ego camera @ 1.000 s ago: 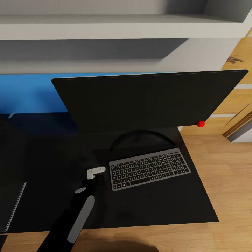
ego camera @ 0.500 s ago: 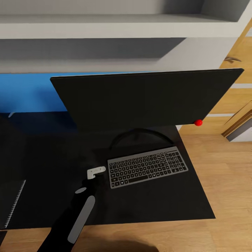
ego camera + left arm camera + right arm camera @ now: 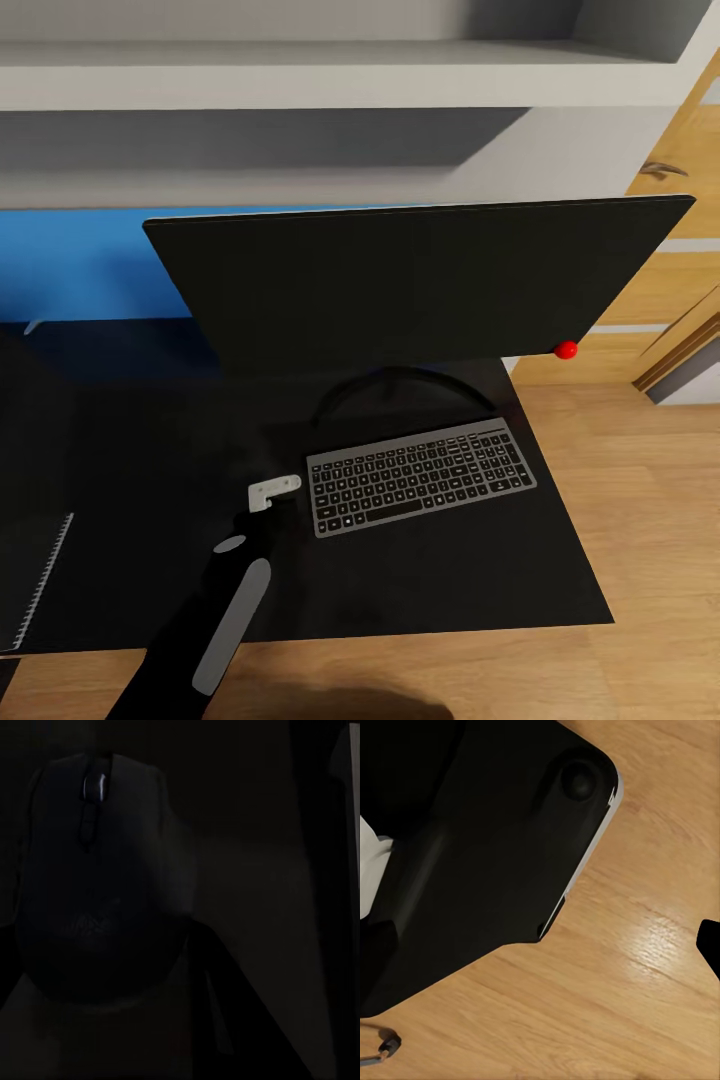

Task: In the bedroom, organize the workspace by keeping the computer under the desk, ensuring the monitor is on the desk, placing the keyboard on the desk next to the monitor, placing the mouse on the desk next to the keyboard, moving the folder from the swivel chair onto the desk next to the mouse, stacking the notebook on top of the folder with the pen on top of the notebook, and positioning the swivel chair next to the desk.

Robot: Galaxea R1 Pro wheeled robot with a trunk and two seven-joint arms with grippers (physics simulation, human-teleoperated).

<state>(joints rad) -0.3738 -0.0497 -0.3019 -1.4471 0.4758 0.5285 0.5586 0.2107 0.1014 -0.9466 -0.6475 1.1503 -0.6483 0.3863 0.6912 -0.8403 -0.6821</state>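
The wide black monitor (image 3: pixel 400 290) stands on the glossy black desk (image 3: pixel 450 580) on its curved stand, a red dot at its lower right corner. In front of it lies the silver-framed keyboard (image 3: pixel 420 478). My left gripper (image 3: pixel 272 492) hovers low over the desk, just left of the keyboard. In the left wrist view the dark mouse (image 3: pixel 97 885) sits very close between the fingers, scroll wheel away from me, and the gripper looks shut on it. The notebook (image 3: pixel 40 585) shows its spiral binding at the desk's left edge.
The desk's blue back panel (image 3: pixel 80 265) rises behind the monitor, with white wall shelves (image 3: pixel 300 80) overhanging above. A wooden door (image 3: pixel 680 230) and light wood floor (image 3: pixel 640 500) lie to the right. The right wrist view looks down at my black base (image 3: pixel 487 840) over floor (image 3: pixel 607 1005).
The whole picture slid slightly left since a second ago, so the camera moved. My left arm keeps its pose and the keyboard's left end sits a touch nearer the gripper.
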